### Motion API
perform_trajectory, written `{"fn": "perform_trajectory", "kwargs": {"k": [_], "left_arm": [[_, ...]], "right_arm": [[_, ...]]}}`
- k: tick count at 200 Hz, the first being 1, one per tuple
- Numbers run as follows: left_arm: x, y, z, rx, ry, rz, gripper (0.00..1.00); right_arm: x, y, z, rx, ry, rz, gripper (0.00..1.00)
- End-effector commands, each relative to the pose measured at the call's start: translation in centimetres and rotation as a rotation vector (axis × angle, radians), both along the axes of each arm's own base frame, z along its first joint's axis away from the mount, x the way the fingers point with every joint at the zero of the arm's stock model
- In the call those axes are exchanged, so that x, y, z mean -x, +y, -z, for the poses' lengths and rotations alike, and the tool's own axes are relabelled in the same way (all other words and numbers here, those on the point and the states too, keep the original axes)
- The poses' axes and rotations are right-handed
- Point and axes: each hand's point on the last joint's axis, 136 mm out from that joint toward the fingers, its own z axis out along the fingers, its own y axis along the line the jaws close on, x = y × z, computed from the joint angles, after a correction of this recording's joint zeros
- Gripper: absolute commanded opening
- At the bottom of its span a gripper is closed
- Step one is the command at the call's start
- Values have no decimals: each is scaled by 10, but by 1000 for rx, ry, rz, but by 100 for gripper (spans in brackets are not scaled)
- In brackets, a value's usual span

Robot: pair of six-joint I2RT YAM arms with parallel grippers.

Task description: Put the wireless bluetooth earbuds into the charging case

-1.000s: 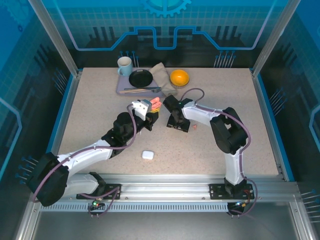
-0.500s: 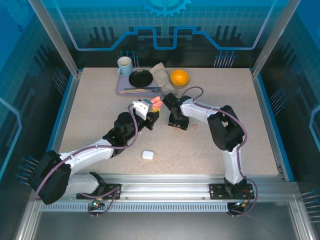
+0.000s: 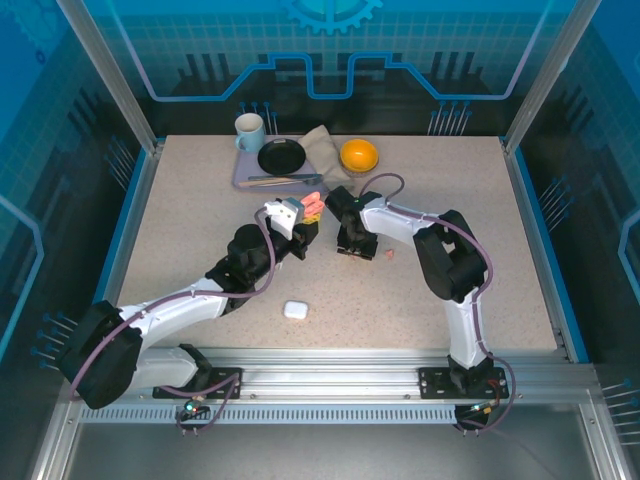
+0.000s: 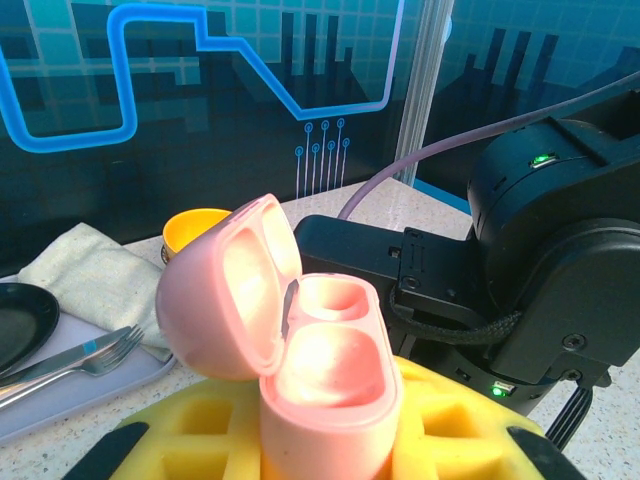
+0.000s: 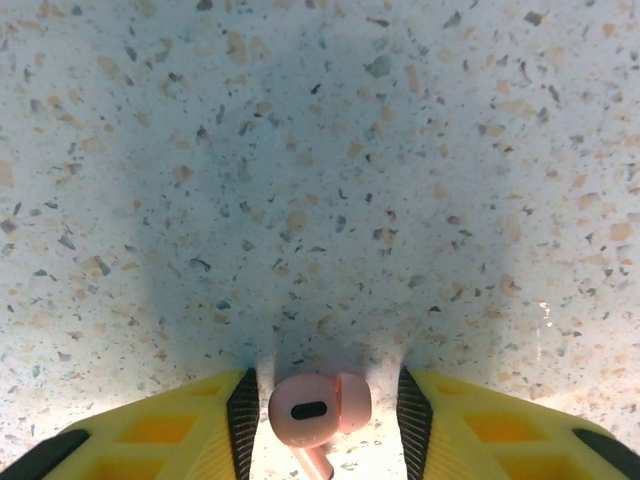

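My left gripper (image 4: pixel 330 452) is shut on a pink charging case (image 4: pixel 325 385), held upright above the table with its lid swung open to the left and both wells empty. From above, that case (image 3: pixel 312 208) sits at mid-table, just left of my right gripper (image 3: pixel 352 250). The right gripper (image 5: pixel 327 402) points down at the tabletop with a pink earbud (image 5: pixel 318 408) lying between its yellow fingers. The left pad is at the bud and a gap remains on the right. A second small pink earbud (image 3: pixel 389 255) lies just right of that gripper.
A shut white case (image 3: pixel 294 310) lies near the front of the table. At the back a grey tray (image 3: pixel 243 178) holds a mug (image 3: pixel 249 130), a black plate (image 3: pixel 281 157) and cutlery, beside a cloth (image 3: pixel 322 145) and an orange bowl (image 3: pixel 358 155).
My right gripper has shifted slightly left and its fingers have drawn closer around the pink earbud. The left arm and the open case have stayed put.
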Motion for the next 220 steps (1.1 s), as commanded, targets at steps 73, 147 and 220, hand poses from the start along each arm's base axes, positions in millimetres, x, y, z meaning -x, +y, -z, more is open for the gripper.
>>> {"fn": "perform_trajectory", "kwargs": {"k": [73, 147, 220], "left_arm": [[-3, 3, -1, 9, -13, -19, 0], [-4, 1, -2, 7, -10, -14, 0], [-5, -1, -4, 5, -8, -6, 0]], "right_arm": [[-1, 0, 15, 15, 44, -31, 38], [3, -3, 20, -3, 52, -31, 32], [6, -3, 16, -56, 28, -33, 28]]}}
